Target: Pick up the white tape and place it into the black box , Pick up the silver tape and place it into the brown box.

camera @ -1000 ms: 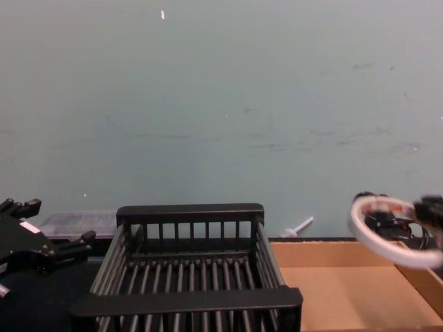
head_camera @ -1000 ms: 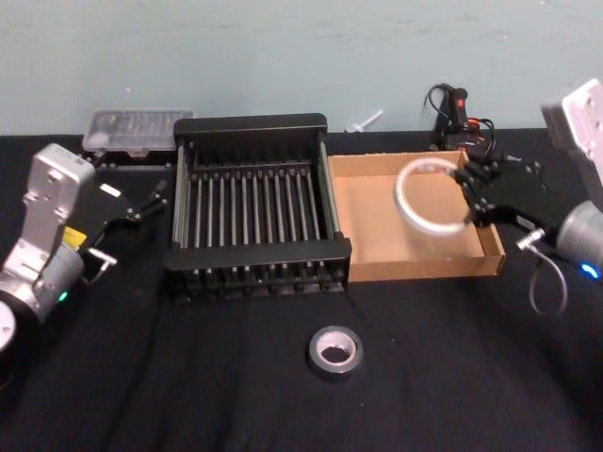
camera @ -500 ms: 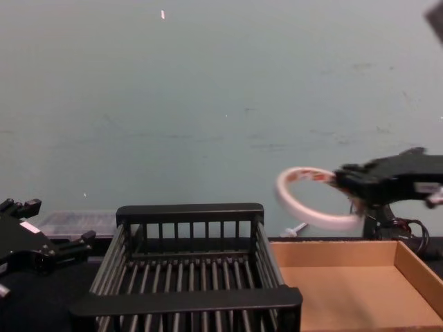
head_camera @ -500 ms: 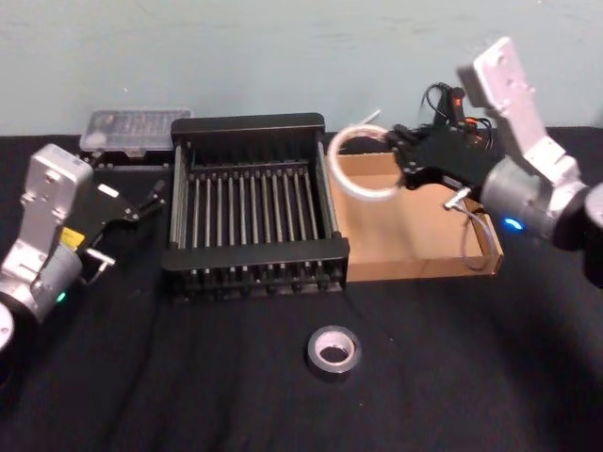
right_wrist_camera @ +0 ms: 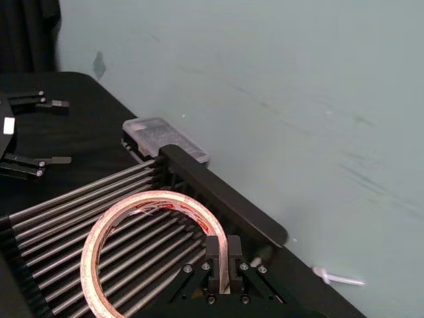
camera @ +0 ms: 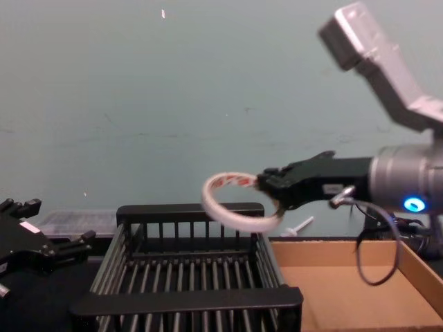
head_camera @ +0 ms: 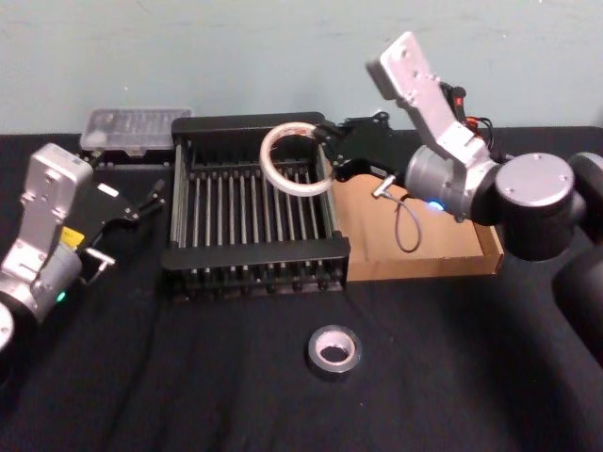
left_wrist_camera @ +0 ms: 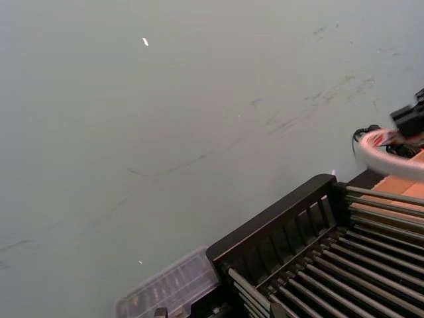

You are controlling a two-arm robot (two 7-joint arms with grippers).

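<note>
We look down on a black-covered table (head_camera: pixel 188 377) set against a pale green wall (head_camera: pixel 236 47). At the far middle sits the black box (head_camera: pixel 254 268), a slatted crate with thick rims, and touching its right side is the brown box (head_camera: pixel 443 259), a shallow cardboard tray.

Our right gripper (head_camera: pixel 323 151) reaches in from the right, stretched across the far left corner of the brown box, with its fingers clenched on the rim of the white tape (head_camera: pixel 294 160). The roll hangs in the air over the far right part of the black box, above the bars and not touching them. From the chest view the white tape (camera: pixel 239 200) is tilted, its red print showing on the upper edge, level with the crate's far rim and held at its right side by the right gripper (camera: pixel 271 190). The right wrist view shows the two fingers (right_wrist_camera: pixel 233 255) pinching the roll's edge, one inside the ring and one outside, with the crate's bars beneath.

The silver tape (head_camera: pixel 334 351) lies flat on the cloth nearer to us, in front of the black box's near right corner and well apart from both boxes.

Our left gripper (head_camera: pixel 141 202) rests idle at the left of the table, just beside the black box's left wall, fingers spread and holding nothing. A clear plastic case (head_camera: pixel 137 127) lies at the far left, behind the crate's far left corner.
</note>
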